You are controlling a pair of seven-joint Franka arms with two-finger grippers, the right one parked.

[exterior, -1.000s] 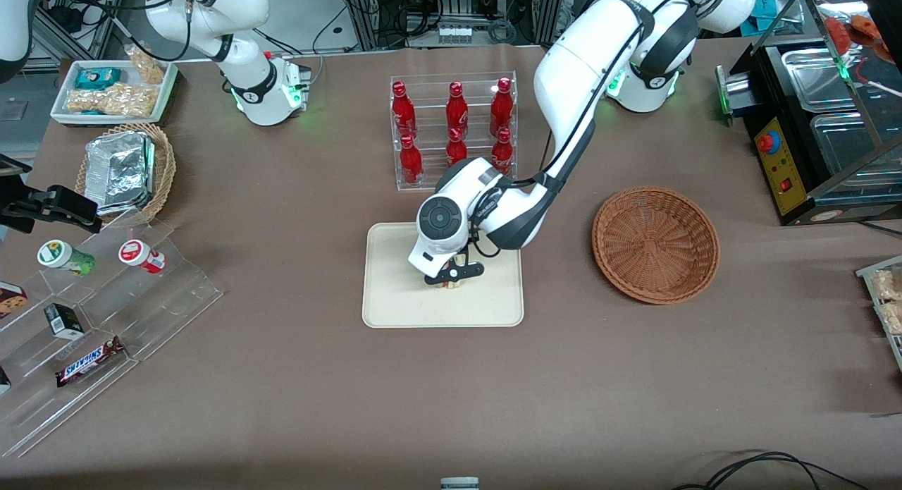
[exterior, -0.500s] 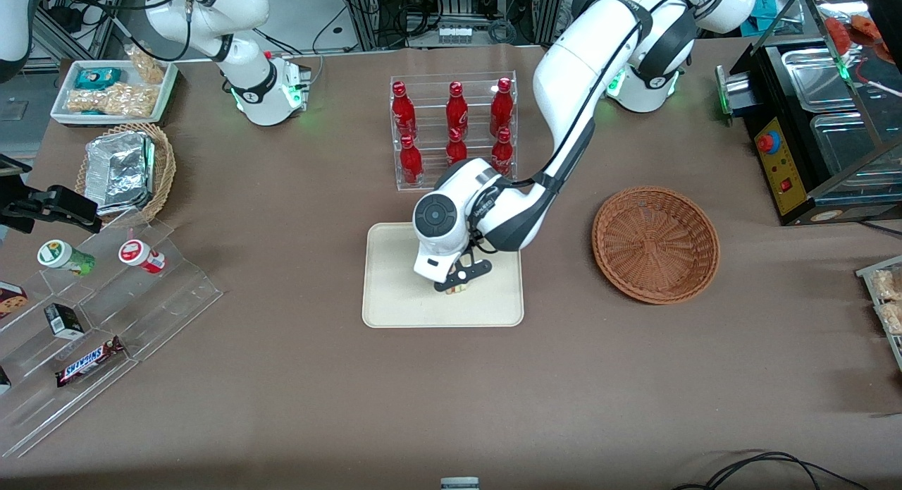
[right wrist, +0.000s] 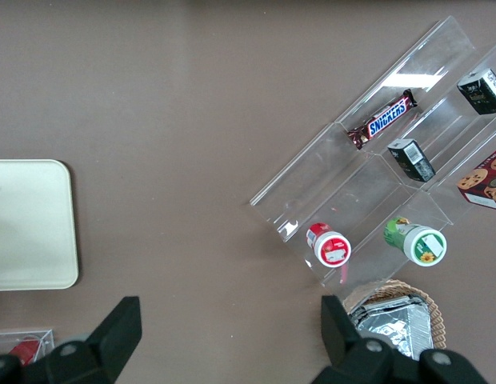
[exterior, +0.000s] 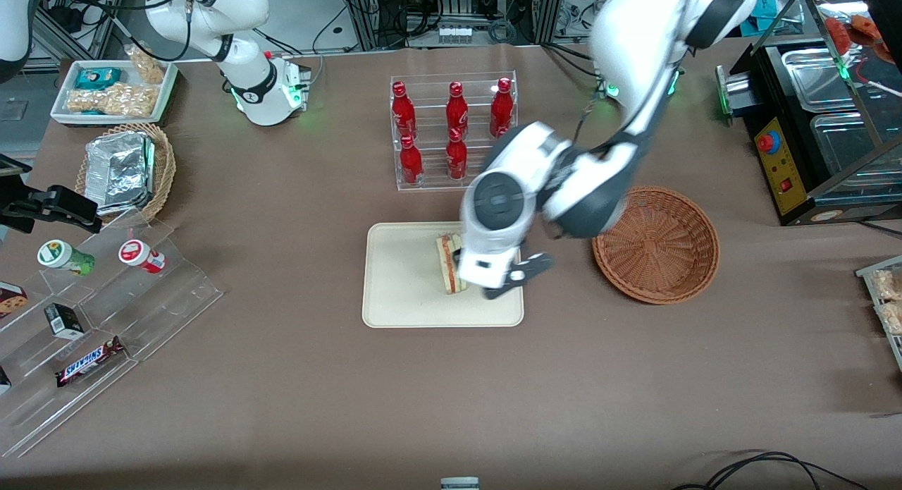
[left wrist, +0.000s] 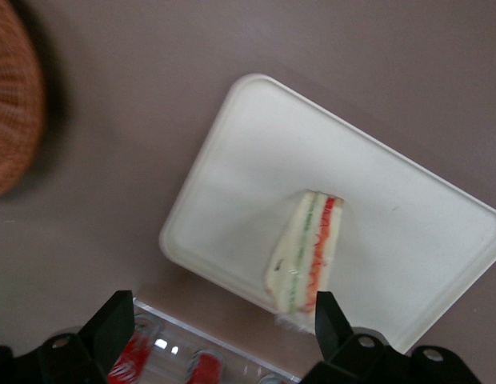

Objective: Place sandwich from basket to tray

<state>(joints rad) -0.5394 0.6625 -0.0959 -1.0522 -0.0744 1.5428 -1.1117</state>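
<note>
The sandwich [exterior: 449, 264] lies by itself on the cream tray [exterior: 402, 285], its red and green filling edge showing. The left wrist view shows the same sandwich [left wrist: 306, 252] on the tray [left wrist: 248, 160], free of any grip. My gripper [exterior: 511, 278] hangs open and empty above the tray's edge that faces the basket [exterior: 655, 245], raised clear of the sandwich. Its fingers [left wrist: 114, 322] stand wide apart around my gripper's [left wrist: 222, 320] gap. The reddish-brown wicker basket [left wrist: 10, 112] holds nothing.
A clear rack of red bottles [exterior: 454, 130] stands just farther from the front camera than the tray. Toward the parked arm's end are a tiered acrylic snack shelf [exterior: 91, 314], a tan basket of foil packs [exterior: 127, 169] and a white snack tray [exterior: 113, 88]. A black machine [exterior: 796, 144] stands at the working arm's end.
The gripper was down on the tray around the sandwich. It has since opened, risen and swung toward the basket, and the sandwich stays on the tray.
</note>
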